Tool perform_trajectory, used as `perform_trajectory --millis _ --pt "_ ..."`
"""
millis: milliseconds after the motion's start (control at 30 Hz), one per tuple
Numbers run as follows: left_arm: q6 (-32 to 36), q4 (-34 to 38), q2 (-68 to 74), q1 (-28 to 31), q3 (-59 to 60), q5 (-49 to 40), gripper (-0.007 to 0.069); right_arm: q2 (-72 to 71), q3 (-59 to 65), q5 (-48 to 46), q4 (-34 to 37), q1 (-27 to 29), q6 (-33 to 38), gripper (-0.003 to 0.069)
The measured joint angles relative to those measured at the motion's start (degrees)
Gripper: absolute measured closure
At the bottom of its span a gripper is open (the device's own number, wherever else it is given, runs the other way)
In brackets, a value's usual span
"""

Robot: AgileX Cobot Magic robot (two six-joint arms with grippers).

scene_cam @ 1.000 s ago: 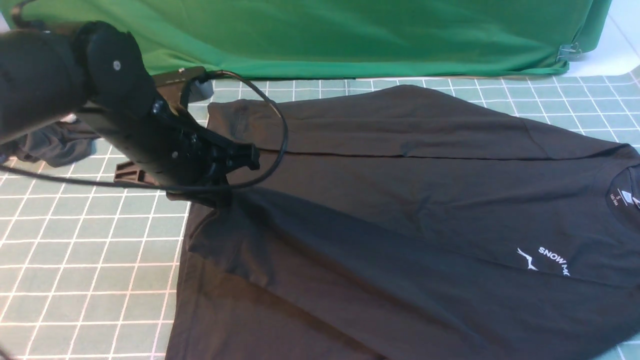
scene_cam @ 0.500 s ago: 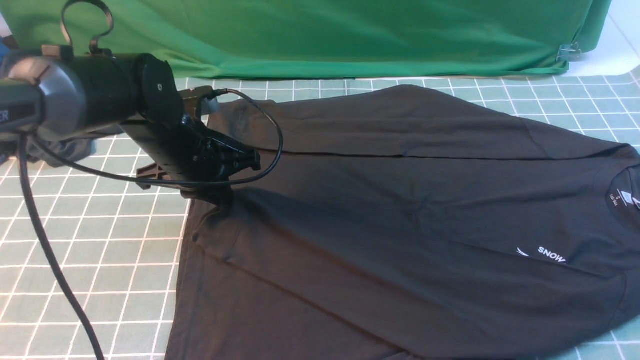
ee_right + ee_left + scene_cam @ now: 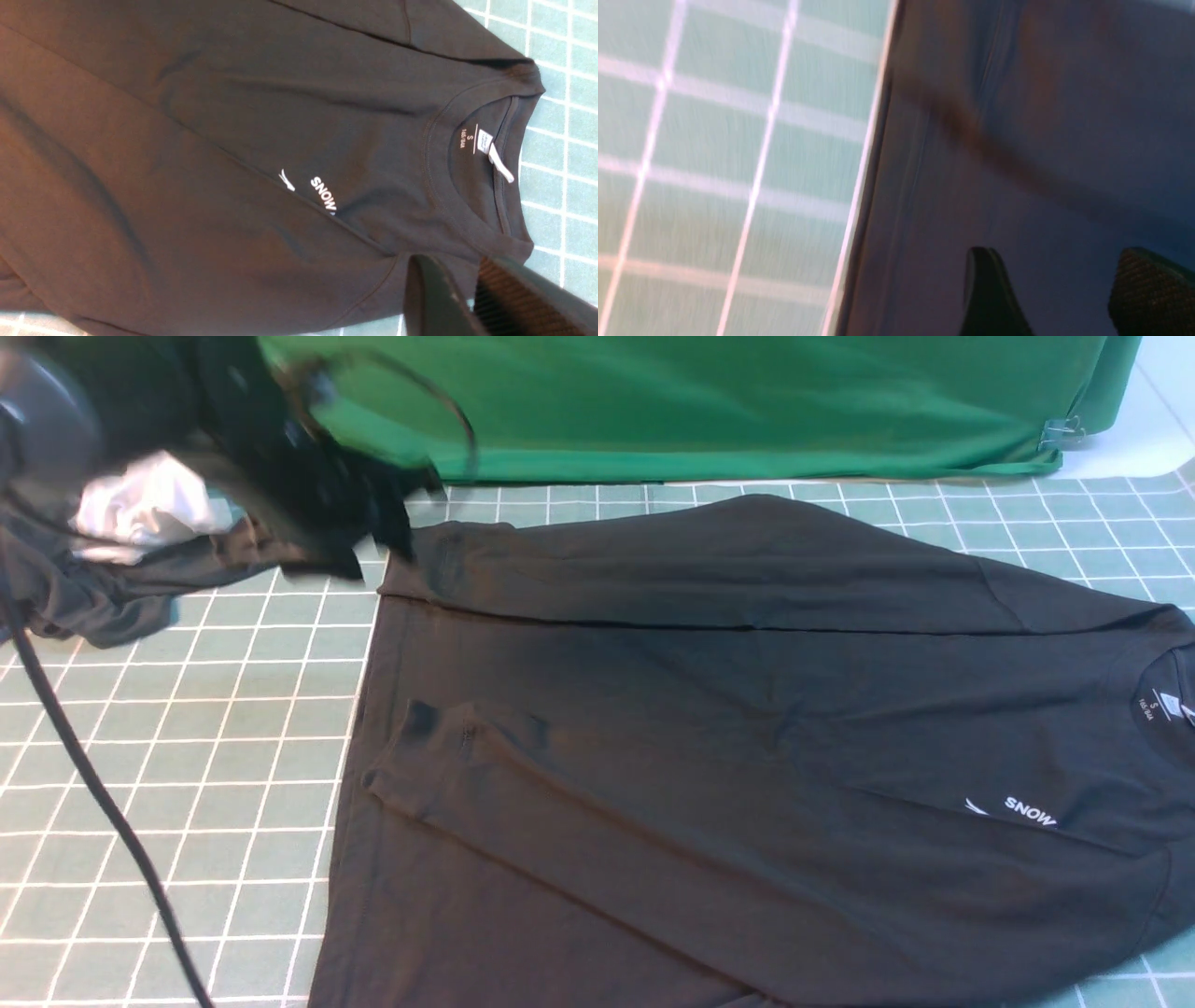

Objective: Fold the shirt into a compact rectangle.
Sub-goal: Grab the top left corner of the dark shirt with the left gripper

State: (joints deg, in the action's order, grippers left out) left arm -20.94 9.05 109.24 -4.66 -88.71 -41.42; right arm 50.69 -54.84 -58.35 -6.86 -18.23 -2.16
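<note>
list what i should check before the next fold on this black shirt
1. Left gripper empty: ok, jaws apart, nothing between them.
2. Near sleeve folded in: ok, it lies slanted across the shirt and covers part of the print.
3. Far sleeve folded in: ok, lying along the far edge.
4. Cloth flat: ok, only slight wrinkles.
5. Right gripper ready: cannot tell; its fingers sit close together beside the collar, and the opening is unclear.
6. Grey garment apart from the shirt: ok, table tiles show between them.
</note>
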Motion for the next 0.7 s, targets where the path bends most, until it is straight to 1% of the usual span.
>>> perform_trajectory --millis 200,233,300,433,567,700 --pt "-0.3 6.4 7.1 3.9 -4.9 -0.4 0.0286 0.0 0.0 1.5 0.0 0.0 -0.9 0.0513" --pt "-0.3 6.6 7.4 3.9 -5.0 -0.4 0.0286 0.0 0.0 1.5 0.0 0.0 -0.9 0.0513" --pt "0.2 9.9 11.2 4.1 -5.3 -0.3 0.0287 0.0 0.0 1.7 0.0 0.0 -1.0 0.0513" --pt "1.8 15.8 14.6 4.1 -5.3 0.8 0.0287 0.0 0.0 1.8 0.0 0.0 -1.8 0.0513" --pt "2.3 22.1 16.4 4.1 -5.3 4.0 0.0287 0.0 0.0 1.8 0.0 0.0 -3.5 0.0512" --pt "2.4 24.2 18.0 4.1 -5.3 7.2 0.0287 0.0 0.0 1.8 0.0 0.0 -5.4 0.0508"
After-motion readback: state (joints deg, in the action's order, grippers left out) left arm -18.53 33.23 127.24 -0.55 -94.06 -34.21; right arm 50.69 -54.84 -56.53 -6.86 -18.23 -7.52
